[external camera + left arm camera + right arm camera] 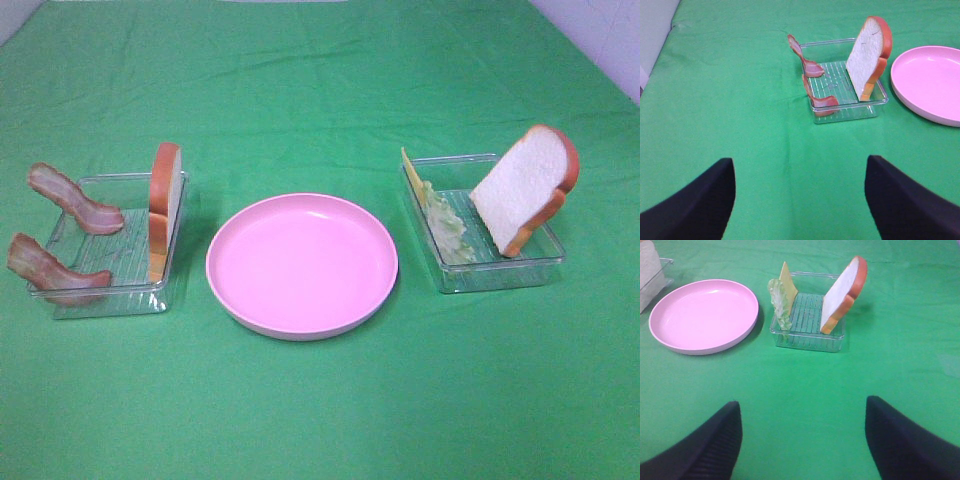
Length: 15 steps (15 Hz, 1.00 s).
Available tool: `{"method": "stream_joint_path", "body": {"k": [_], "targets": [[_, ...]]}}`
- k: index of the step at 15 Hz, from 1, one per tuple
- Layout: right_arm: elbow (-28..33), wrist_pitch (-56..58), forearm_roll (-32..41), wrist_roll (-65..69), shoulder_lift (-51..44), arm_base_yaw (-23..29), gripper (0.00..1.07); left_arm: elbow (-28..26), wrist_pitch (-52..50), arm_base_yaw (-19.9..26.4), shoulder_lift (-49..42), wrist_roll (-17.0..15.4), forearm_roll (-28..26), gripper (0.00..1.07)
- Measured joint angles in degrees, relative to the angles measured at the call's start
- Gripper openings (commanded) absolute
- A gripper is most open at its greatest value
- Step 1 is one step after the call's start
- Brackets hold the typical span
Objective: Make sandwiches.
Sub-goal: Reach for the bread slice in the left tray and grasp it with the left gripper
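Note:
No sandwich is stacked; its parts stand in two clear trays. The left tray [60, 300] holds two bacon strips [75, 200] and an upright bread slice [165, 205]; they show in the left wrist view as bacon [807, 65] and bread [869, 57]. The right tray [500, 275] holds cheese [410, 175], lettuce [445, 225] and a leaning bread slice [525, 185]; the right wrist view shows lettuce [780, 302], cheese [787, 280] and bread [842, 292]. My left gripper [800, 200] and right gripper [800, 440] are open, empty, well short of the trays. Neither shows in the exterior view.
A round pink plate [225, 285] sits between the trays, with nothing on it; it also shows in the left wrist view [905, 97] and right wrist view [670, 342]. A green cloth [320, 60] covers the table.

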Motion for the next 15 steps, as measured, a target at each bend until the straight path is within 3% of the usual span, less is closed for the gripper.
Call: {"method": "stream_joint_path", "body": {"k": [15], "targets": [[0.0,0.0,0.0,0.0,0.0,0.0,0.67,0.0,0.0,0.0,0.0,0.0,0.0,0.69]]}}
